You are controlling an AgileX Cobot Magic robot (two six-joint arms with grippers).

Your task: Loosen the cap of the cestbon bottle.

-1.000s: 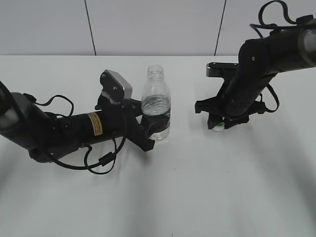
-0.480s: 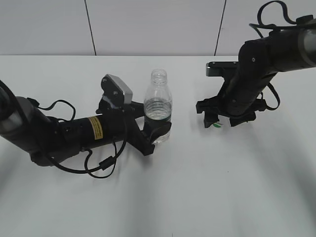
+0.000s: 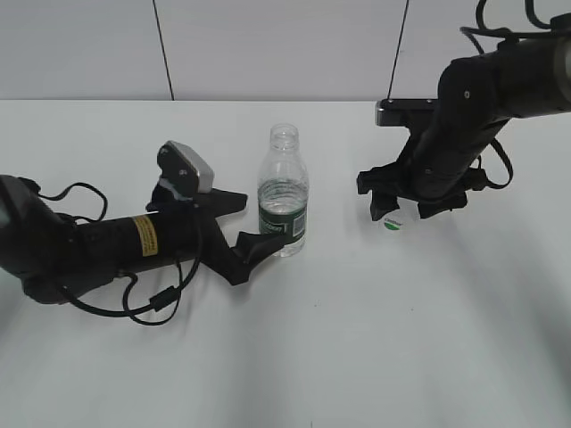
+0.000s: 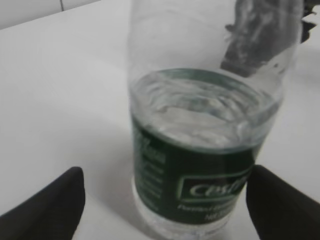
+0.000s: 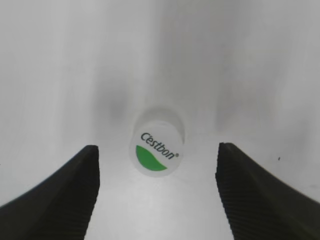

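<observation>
The cestbon bottle (image 3: 284,201) stands upright and uncapped on the white table, clear with a dark green label; it fills the left wrist view (image 4: 200,150). My left gripper (image 3: 239,225) is open, its fingers spread either side of the bottle's base without gripping it (image 4: 165,200). The cap (image 3: 392,222), white with a green leaf mark, lies on the table to the right, top up, and shows in the right wrist view (image 5: 156,148). My right gripper (image 3: 412,203) is open above it, fingers apart (image 5: 157,190).
The white table (image 3: 357,339) stretches wide in front. A grey wall with dark seams (image 3: 161,45) runs behind. The left arm's cable (image 3: 161,299) loops on the table.
The left gripper let go of the bottle and drew back leftward. The right gripper opened, left the cap on the table and rose slightly.
</observation>
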